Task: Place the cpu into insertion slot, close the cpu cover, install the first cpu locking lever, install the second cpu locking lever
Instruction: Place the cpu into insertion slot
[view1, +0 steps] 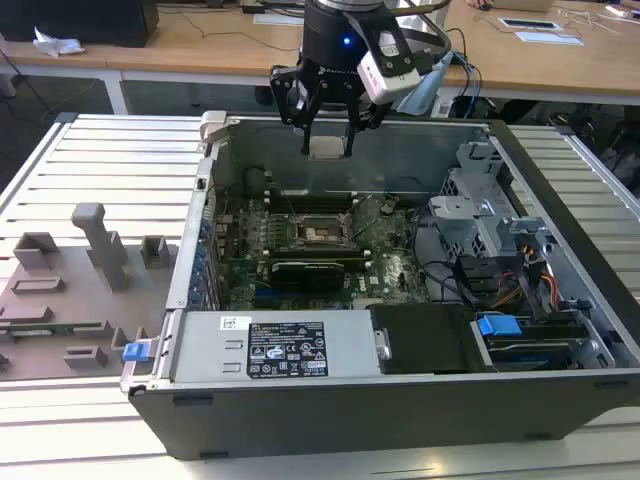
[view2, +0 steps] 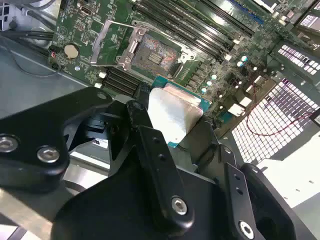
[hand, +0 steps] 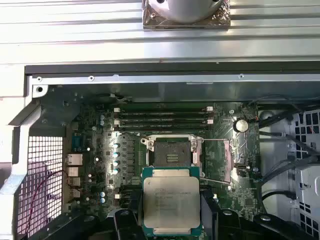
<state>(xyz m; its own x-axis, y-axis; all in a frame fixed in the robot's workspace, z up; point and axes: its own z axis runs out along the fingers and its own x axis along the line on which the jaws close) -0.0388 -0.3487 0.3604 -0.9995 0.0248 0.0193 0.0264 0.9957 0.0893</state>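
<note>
1. Two black fingers (view2: 150, 150) of the gripper (view1: 327, 140) are clamped on opposite edges of the cpu (view1: 327, 148), covering those edges; the arm above is cut off by the exterior view's upper border.
2. The gripper's black linkage hides a large part of the board in the second wrist view, and the cpu (view2: 172, 117) shows there as a bright metal plate with a green rim.
3. The cpu (hand: 171, 205) hangs well above the board and apart from the insertion slot (hand: 171, 152), which lies bare with its dark contact field showing.
4. The cpu cover (view2: 99, 44) stands swung open beside the insertion slot (view2: 155, 52); how steeply it stands is hard to tell.
5. Faint print crosses the cpu's metal top, and a black-and-white label (view1: 287, 349) sits on the power supply; neither can be read.
6. Around the slot are long memory slots (hand: 162, 117), a coin battery (hand: 241, 124) and a perforated grille (hand: 45, 170).
7. The open computer case (view1: 400, 410) lies on a slatted table (view1: 110, 160), with grey fixture blocks (view1: 100, 240) at the exterior view's left and a blue tab (view1: 499, 325) among the drive cables.
</note>
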